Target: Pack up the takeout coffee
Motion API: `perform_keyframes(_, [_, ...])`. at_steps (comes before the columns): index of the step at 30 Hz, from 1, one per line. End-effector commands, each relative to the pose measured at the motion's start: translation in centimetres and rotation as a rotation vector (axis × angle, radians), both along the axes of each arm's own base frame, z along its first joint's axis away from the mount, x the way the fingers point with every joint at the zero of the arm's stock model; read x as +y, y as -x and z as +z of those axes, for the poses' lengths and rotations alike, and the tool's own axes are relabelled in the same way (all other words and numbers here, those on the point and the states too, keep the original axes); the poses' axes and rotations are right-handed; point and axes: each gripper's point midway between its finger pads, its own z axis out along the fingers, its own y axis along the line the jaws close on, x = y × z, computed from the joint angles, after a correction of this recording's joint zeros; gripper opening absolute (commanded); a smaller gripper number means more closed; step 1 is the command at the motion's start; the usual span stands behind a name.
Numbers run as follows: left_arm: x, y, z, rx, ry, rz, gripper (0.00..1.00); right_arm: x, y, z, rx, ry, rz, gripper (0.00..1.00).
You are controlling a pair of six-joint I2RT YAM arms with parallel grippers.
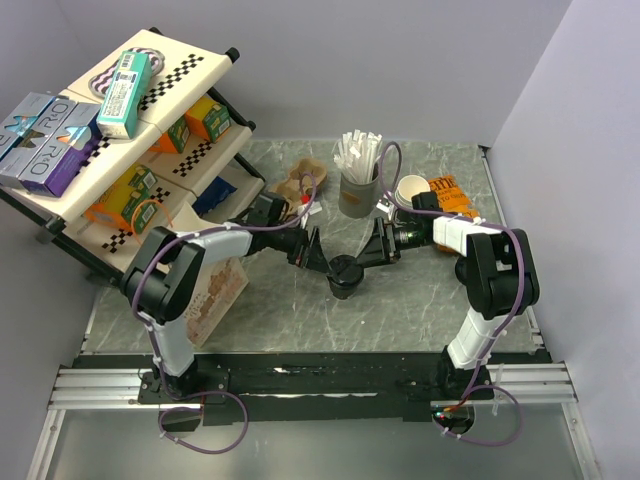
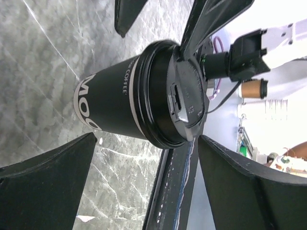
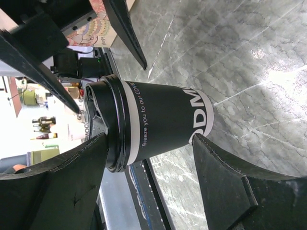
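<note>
The takeout coffee [image 1: 345, 275], a dark cup with white lettering and a black lid, stands upright in the middle of the marble table [image 1: 430, 310]. My left gripper [image 1: 318, 262] is just to its left, open, with the cup [image 2: 115, 103] beyond its fingertips [image 2: 76, 158]. My right gripper [image 1: 368, 255] comes in from the right, also open and turned on edge. In the right wrist view the cup [image 3: 163, 120] lies lengthwise between the fingers of the right gripper [image 3: 149, 136]. One finger touches the lid [image 2: 184, 91]; the other stands near the base, apart from it.
A grey holder of white sticks [image 1: 358, 180] and a stack of white cups [image 1: 412, 190] stand behind, with an orange packet [image 1: 450, 195]. A pulp carrier [image 1: 300, 180] sits at the back. A brown paper bag [image 1: 215, 290] lies at left under the slanted shelf rack [image 1: 110, 130].
</note>
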Motion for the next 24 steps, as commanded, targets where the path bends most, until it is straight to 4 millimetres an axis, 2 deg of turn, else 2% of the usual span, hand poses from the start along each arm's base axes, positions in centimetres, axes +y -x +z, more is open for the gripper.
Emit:
perform_keyframes(1, [-0.5, 0.8, -0.8, -0.005, 0.004, -0.066, 0.93, 0.3, -0.6, 0.2, -0.032, -0.014, 0.012, 0.77])
perform_keyframes(12, [-0.5, -0.5, -4.4, 0.027, -0.111, 0.01, 0.91, -0.2, 0.4, -2.1, 0.018, 0.064, 0.01, 0.73])
perform_keyframes(19, [0.0, -0.4, -6.6, 0.049, -0.191, 0.041, 0.89, -0.7, 1.2, -4.1, 0.097, 0.117, -0.011, 0.7])
perform_keyframes(24, [0.1, -0.5, -7.6, 0.074, -0.22, 0.066, 0.89, -0.8, 1.6, -4.8, 0.13, 0.139, -0.023, 0.69])
